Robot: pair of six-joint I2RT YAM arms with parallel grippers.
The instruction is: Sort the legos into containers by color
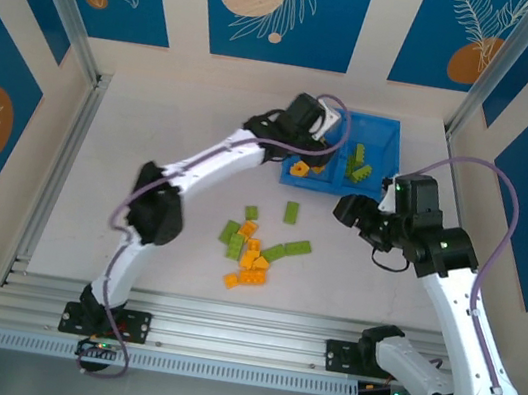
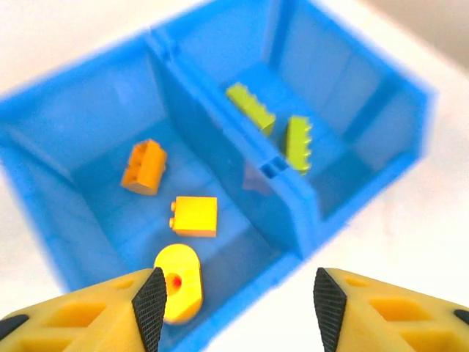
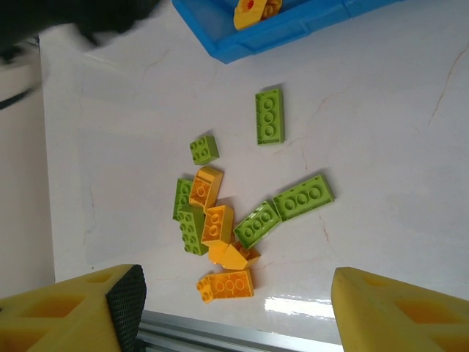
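In the top view, a loose heap of legos [image 1: 257,249], orange-yellow and light green mixed, is seen on the white worktop [image 1: 155,119] between the two arms. Further right, the left gripper [image 1: 315,125] is held over the left compartment of the blue tray [image 1: 389,127], which stands at the far side of the worktop. Just beside the near right corner of the tray the right gripper [image 1: 355,211] is found.

The left wrist view shows what is too small in the top view. The jaws of the left gripper [image 2: 238,301] stand apart with nothing between them. Below them, three orange-yellow pieces [image 2: 194,216] lie in the left compartment [image 2: 44,198], one with a rounded end. Beyond the divider, two light green bricks [image 2: 250,108] lie in the right compartment [image 2: 366,125].

In the right wrist view the jaws of the right gripper [image 3: 234,301] are also apart and empty, above the heap. Here single bricks can be told apart. One green plate [image 3: 270,115] lies separate from the others, nearer to the tray corner [image 3: 293,29].
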